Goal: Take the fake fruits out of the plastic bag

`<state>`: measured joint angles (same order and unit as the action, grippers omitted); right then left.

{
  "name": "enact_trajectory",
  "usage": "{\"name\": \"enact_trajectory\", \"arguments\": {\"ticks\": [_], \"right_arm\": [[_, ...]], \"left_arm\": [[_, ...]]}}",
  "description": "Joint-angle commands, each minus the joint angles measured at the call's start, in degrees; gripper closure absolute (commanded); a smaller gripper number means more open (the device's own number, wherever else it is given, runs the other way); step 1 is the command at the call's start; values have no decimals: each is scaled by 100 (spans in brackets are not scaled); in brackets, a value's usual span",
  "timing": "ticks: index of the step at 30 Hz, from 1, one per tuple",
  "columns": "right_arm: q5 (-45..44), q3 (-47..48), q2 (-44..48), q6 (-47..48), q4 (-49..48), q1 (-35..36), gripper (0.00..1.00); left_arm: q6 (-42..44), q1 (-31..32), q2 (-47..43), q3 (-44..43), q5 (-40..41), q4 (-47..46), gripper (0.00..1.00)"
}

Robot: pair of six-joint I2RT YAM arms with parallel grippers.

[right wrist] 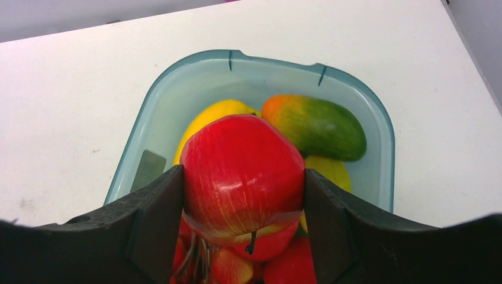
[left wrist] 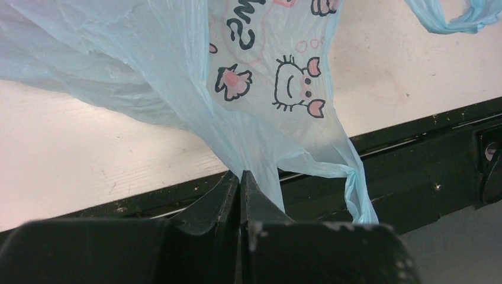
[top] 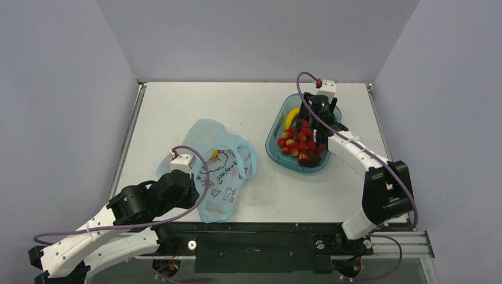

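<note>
Between the jaws of the right gripper [right wrist: 243, 201]: glossy red plastic apple [right wrist: 240, 163], yellow-streaked, clamped just above teal translucent oval tub [right wrist: 386, 155]. At closed tips of left gripper [left wrist: 240, 176]: thin light-blue printed plastic bag [left wrist: 177, 71], pinched. Risk: slick apple slipping early, bouncing off red strawberry cluster [top: 299, 144] beneath.

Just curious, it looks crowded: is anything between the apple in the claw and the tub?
No barrier, but the tub is part full: strawberries lie right under the apple, with a yellow fruit and a mango beyond them.
</note>
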<state>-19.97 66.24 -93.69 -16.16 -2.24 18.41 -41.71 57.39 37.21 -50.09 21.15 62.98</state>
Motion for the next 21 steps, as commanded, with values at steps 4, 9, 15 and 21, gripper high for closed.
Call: {"name": "enact_trajectory", "arguments": {"ticks": [4, 9, 15, 21], "right_arm": [[-58, 970, -774, 335, 183, -39, 79], [-46, 1114, -1004, 350, 303, -44, 36], [36, 1336, -888, 128, 839, -40, 16], [91, 954, -84, -111, 996, 93, 12]], "left_arm": [[69, 25, -216, 32, -34, -322, 100], [47, 27, -391, 49, 9, -329, 100], [44, 28, -327, 49, 18, -330, 100], [72, 27, -165, 52, -33, -343, 100]]}}
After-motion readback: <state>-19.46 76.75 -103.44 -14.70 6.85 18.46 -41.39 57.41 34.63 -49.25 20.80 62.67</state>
